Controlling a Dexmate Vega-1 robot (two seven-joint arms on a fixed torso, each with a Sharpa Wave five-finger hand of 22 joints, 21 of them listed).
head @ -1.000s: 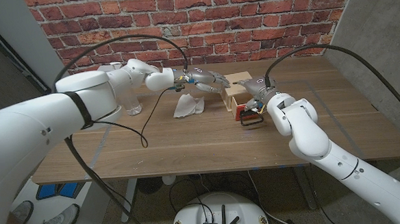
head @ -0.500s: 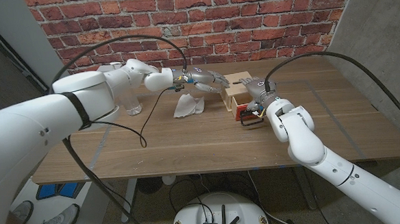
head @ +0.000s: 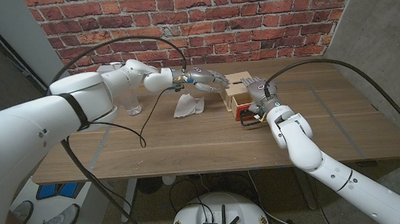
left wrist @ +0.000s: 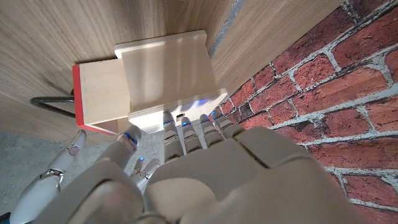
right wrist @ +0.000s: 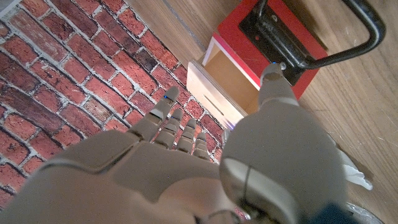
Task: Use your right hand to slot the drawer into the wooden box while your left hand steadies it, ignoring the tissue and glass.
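A pale wooden box (head: 237, 80) stands at the table's far middle. The drawer (head: 240, 110), with a red front (right wrist: 268, 43) and a black loop handle (right wrist: 329, 38), sits partly inside it and sticks out towards me. My left hand (head: 205, 79) reaches in from the left, its fingertips (left wrist: 186, 124) touching the box's (left wrist: 166, 68) side edge and holding nothing. My right hand (head: 257, 92) lies over the drawer and box, fingers spread above the box's (right wrist: 214, 93) top. Its thumb (right wrist: 275, 87) presses on the red front next to the handle (head: 250, 120).
A crumpled white tissue (head: 188, 106) lies just left of the box, under my left forearm. A clear glass (head: 132, 102) stands further left. The brick wall runs close behind the box. Black cables arc over both arms.
My right forearm has swung left and the hand has closed in on the box. The drawer looks no further in. The left hand has stayed against the box.
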